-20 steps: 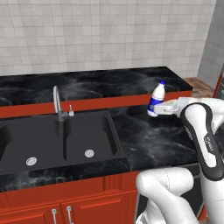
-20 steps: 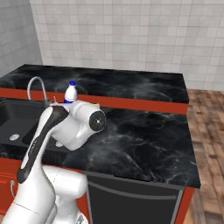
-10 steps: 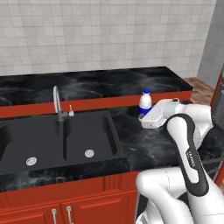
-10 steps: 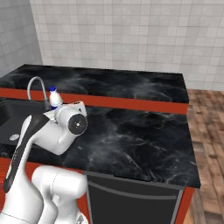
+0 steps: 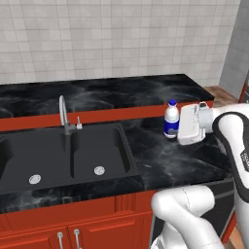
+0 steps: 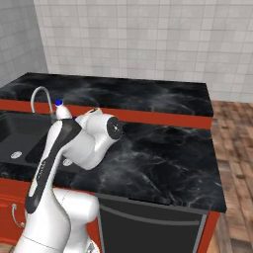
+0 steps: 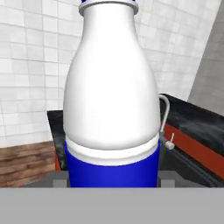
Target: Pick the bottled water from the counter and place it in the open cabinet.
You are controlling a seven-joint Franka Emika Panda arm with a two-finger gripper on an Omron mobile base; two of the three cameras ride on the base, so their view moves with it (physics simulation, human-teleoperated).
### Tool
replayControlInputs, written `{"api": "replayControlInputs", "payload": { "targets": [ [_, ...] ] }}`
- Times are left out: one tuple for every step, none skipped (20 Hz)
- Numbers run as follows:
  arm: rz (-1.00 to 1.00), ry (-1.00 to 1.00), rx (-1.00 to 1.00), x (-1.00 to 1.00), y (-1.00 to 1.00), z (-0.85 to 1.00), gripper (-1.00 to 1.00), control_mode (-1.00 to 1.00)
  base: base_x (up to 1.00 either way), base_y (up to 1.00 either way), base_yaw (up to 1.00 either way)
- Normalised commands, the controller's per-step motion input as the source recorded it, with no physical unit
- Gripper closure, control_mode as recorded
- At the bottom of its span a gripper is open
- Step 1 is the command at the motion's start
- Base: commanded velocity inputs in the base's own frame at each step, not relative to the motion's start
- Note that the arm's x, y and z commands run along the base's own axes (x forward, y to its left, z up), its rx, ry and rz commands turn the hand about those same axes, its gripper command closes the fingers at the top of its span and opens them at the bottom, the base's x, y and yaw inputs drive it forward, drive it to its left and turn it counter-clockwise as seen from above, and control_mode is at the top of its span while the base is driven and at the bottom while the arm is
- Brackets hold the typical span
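The bottled water (image 5: 170, 118) is a white bottle with a blue cap and blue label band. It stands upright, low over the black counter (image 5: 160, 163) just right of the sink. My gripper (image 5: 176, 127) is shut on it from the right, at label height. In the right base view the blue cap (image 6: 59, 103) peeks over my forearm, and the hand (image 6: 101, 131) sits beside it. In the hand view the bottle (image 7: 111, 100) is close up, with a light grey fingertip (image 7: 59, 180) on either side of the label. The open cabinet is out of view.
A black double sink (image 5: 63, 153) with a curved faucet (image 5: 63, 113) lies left of the bottle. A tiled wall (image 5: 121, 39) runs behind the counter. A thin red edge (image 5: 245, 90) shows at the far right. The counter ends at wood flooring (image 6: 237, 148) on the right.
The arm has shifted slightly and turned its wrist with the bottle in its grip. The bottle has shifted left toward the sink and slightly lower. The sink and faucet have not moved.
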Motion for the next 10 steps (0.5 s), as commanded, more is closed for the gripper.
{"api": "replayControlInputs", "payload": {
  "targets": [
    [0.07,0.21,0.23,0.0,-0.54,0.33,1.0,-1.0,0.0,0.0,0.0],
    [0.07,0.23,0.24,0.0,-0.54,0.34,1.0,-1.0,0.0,0.0,0.0],
    [0.04,0.27,0.24,0.0,-0.48,0.31,1.0,-1.0,0.0,0.0,0.0],
    [0.07,0.23,0.2,-0.09,-0.46,0.28,1.0,-1.0,0.0,0.0,0.0],
    [0.06,0.22,0.15,-0.15,-0.3,0.22,1.0,-1.0,0.0,0.0,0.0],
    [0.05,0.19,0.12,-0.24,-0.23,0.21,1.0,-1.0,0.0,0.0,0.0],
    [0.06,0.11,0.07,-0.41,-0.23,0.09,1.0,-1.0,0.0,0.0,0.0],
    [0.07,0.01,0.0,-0.55,-0.06,0.04,1.0,-1.0,0.0,0.0,0.0],
    [0.06,0.0,0.0,-0.66,-0.01,0.09,1.0,-1.0,0.0,0.0,0.0],
    [0.06,0.0,0.0,-0.69,-0.04,0.13,1.0,-1.0,0.0,0.0,0.0]
  ]
}}
